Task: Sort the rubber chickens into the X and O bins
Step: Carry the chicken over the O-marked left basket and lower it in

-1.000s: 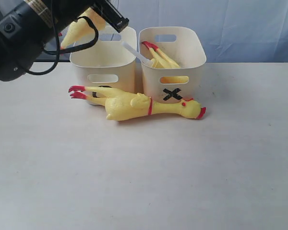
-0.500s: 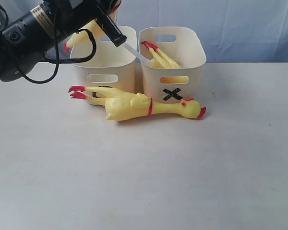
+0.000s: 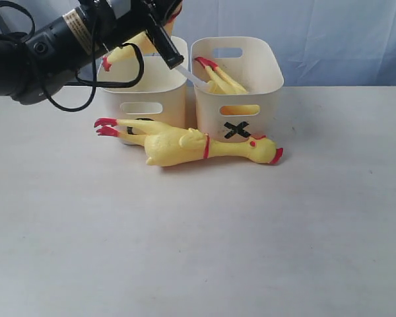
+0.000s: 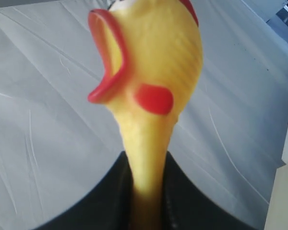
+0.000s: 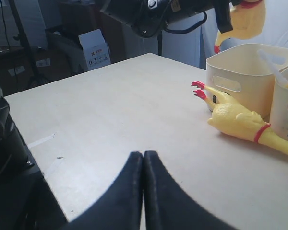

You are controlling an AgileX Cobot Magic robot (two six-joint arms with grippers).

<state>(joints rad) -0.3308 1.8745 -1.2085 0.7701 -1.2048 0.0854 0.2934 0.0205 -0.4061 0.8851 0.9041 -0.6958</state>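
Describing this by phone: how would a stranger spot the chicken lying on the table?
Find the two cream bins. In front lies the rubber chicken, flat on the table. A second chicken sits in the X bin; the left gripper holds a third chicken aloft.

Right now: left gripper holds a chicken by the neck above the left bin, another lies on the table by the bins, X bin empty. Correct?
One part is wrong: the X bin is not empty. The exterior view shows a chicken in it, red feet above the rim. The rest stands: left gripper grips the held chicken by the neck, third chicken on the table.
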